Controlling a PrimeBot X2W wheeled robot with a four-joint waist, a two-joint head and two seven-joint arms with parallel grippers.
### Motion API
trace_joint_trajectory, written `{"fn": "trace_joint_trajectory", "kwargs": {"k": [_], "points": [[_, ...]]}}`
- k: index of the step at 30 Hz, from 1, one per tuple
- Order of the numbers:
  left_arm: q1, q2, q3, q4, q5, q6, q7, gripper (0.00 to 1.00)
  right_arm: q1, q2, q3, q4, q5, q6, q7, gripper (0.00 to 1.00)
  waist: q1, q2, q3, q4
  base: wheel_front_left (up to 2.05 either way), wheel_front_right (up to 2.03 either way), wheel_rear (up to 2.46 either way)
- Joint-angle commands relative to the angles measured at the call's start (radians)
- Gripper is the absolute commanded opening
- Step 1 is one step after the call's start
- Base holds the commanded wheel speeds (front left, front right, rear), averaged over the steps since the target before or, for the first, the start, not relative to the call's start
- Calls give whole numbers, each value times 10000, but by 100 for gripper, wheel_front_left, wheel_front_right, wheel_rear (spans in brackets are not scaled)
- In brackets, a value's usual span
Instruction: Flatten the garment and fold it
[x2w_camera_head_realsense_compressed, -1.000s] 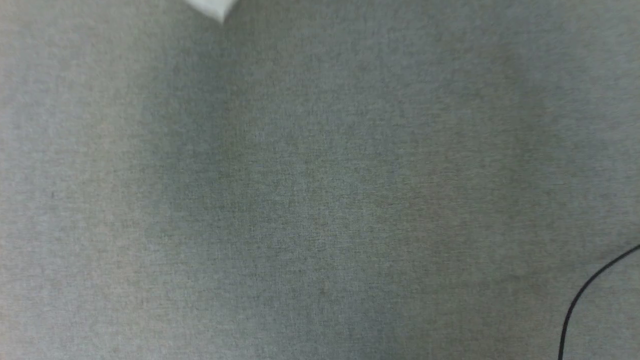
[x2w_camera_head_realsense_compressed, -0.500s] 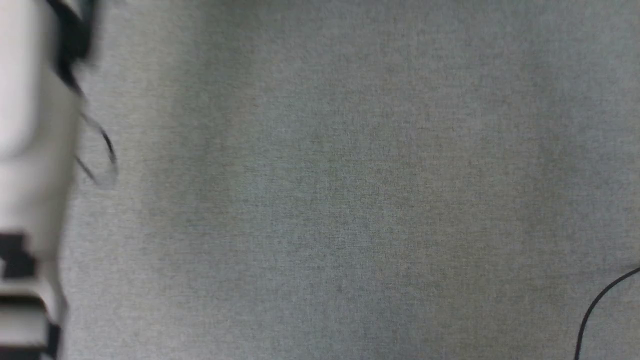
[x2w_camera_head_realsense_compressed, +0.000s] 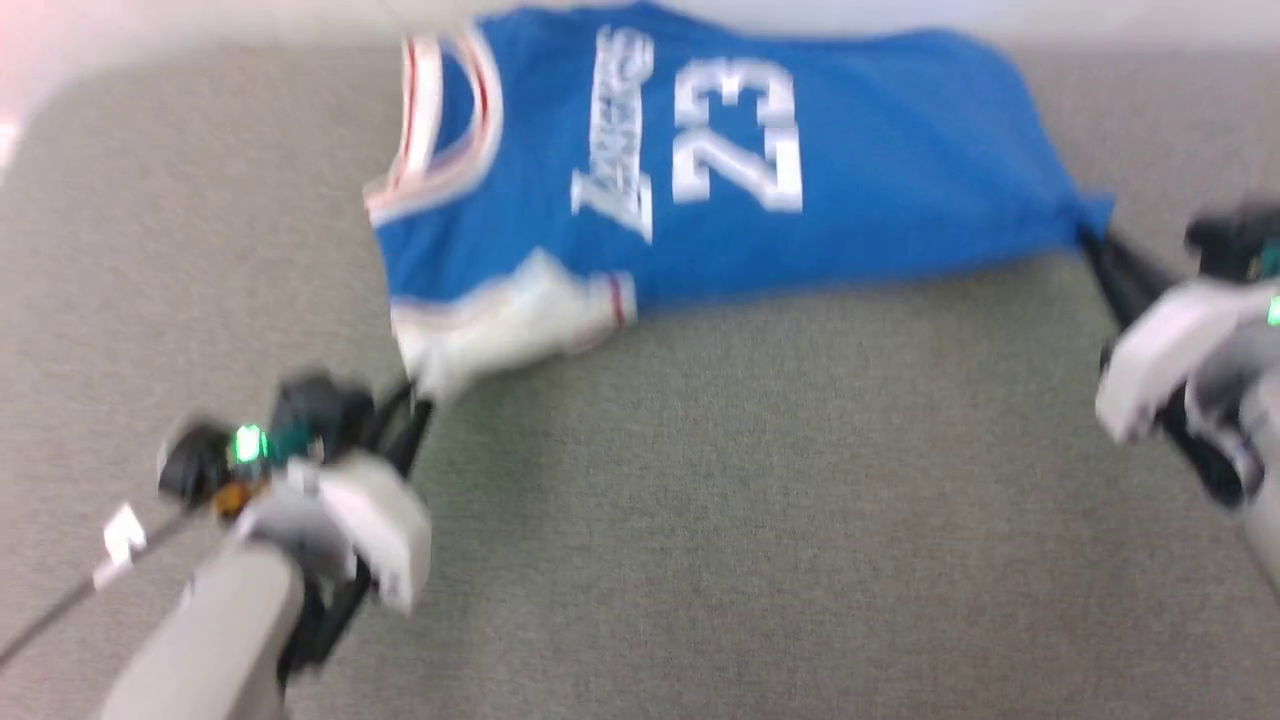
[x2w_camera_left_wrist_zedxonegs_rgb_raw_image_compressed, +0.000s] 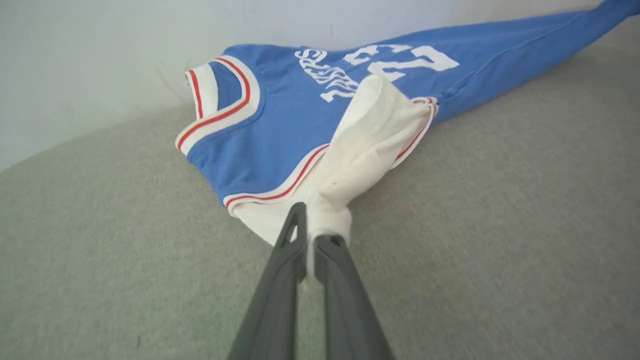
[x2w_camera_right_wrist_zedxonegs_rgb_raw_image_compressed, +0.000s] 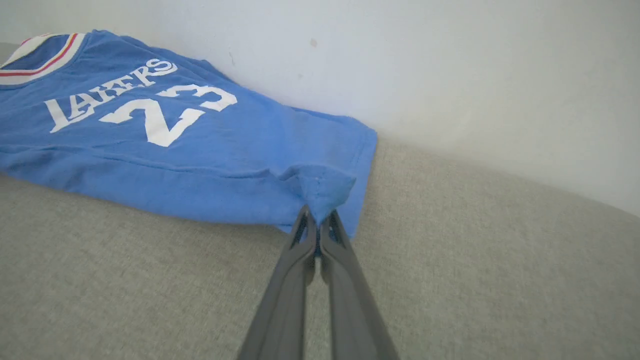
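Observation:
The garment (x2w_camera_head_realsense_compressed: 760, 160), a royal-blue jersey with white lettering and the number 23, lies stretched sideways along the far side of the grey cloth surface (x2w_camera_head_realsense_compressed: 700, 520), collar to the left. My left gripper (x2w_camera_head_realsense_compressed: 420, 400) is shut on the tip of its white sleeve (x2w_camera_left_wrist_zedxonegs_rgb_raw_image_compressed: 370, 145), seen close up as the left gripper (x2w_camera_left_wrist_zedxonegs_rgb_raw_image_compressed: 312, 235) pinching bunched white fabric. At the right, my right gripper (x2w_camera_head_realsense_compressed: 1095, 245) is shut on the blue hem corner (x2w_camera_right_wrist_zedxonegs_rgb_raw_image_compressed: 320, 190); the right gripper (x2w_camera_right_wrist_zedxonegs_rgb_raw_image_compressed: 317, 225) pinches a small fold of it.
A pale wall (x2w_camera_right_wrist_zedxonegs_rgb_raw_image_compressed: 450, 65) rises right behind the garment at the surface's far edge. A thin cable (x2w_camera_head_realsense_compressed: 60, 600) trails from my left wrist at the lower left. Grey cloth spreads between and in front of both arms.
The head camera has swung: earlier it saw bare grey cloth, then a blurred pale arm at the left. Now the garment and both grippers are in it.

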Motion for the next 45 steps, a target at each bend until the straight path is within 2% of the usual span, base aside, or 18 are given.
{"fn": "trace_joint_trajectory", "kwargs": {"k": [1, 5, 10, 15, 18, 23, 28, 33, 39, 45], "points": [[678, 288, -90, -413, -171, 108, 366, 0, 541, -170, 190, -294, 349, -7, 140, 0, 4, 0, -1358, 264, 0, 0, 0], [2124, 1002, -269, -1527, -368, 366, 1304, 0, 1753, -832, 557, -1104, 1044, -7, 665, 0, 4, 0, -1854, 339, 0, 0, 0], [3491, 1561, -376, -2921, -668, 772, 2119, 0, 3185, -1557, 460, -1930, 1917, -7, 1629, 0, 4, 0, -2323, 442, 0, 0, 0], [4545, 1829, -403, -3902, -1102, 1130, 2613, 0, 4566, -2098, 137, -2794, 2444, -7, 2709, 0, 4, 0, -2622, 507, 0, 0, 0], [4908, 1892, -467, -4163, -1281, 1188, 2765, 0, 5106, -2246, -52, -3143, 2631, -7, 3179, 0, 4, 0, -2705, 519, 0, 0, 0], [5784, 1954, -662, -4709, -1880, 1327, 3235, 0, 6613, -2556, -941, -4003, 2944, -7, 4631, 0, 4, 0, -2866, 555, 0, 0, 0], [6404, 2411, -812, -4988, -2298, 1397, 3996, 0, 7741, -2556, -1970, -4560, 3027, -7, 5944, 0, 4, 0, -2857, 563, 0, 0, 0], [6376, 2460, -652, -5310, -2217, 1523, 3806, 0, 8241, -2290, -2896, -5367, 2749, -7, 6201, 0, 4, 0, -2700, 614, 0, 0, 0], [5473, 1983, -232, -5427, -1830, 1528, 2788, 0, 8230, -1720, -4178, -6591, 2169, -7, 6129, 0, 4, 0, -2274, 616, 0, 0, 0], [4222, 1277, 294, -4988, -1707, 1436, 1654, 0, 7666, -1206, -5098, -7111, 1514, -7, 6159, 0, 4, 0, -1637, 552, 0, 0, 0]]}}
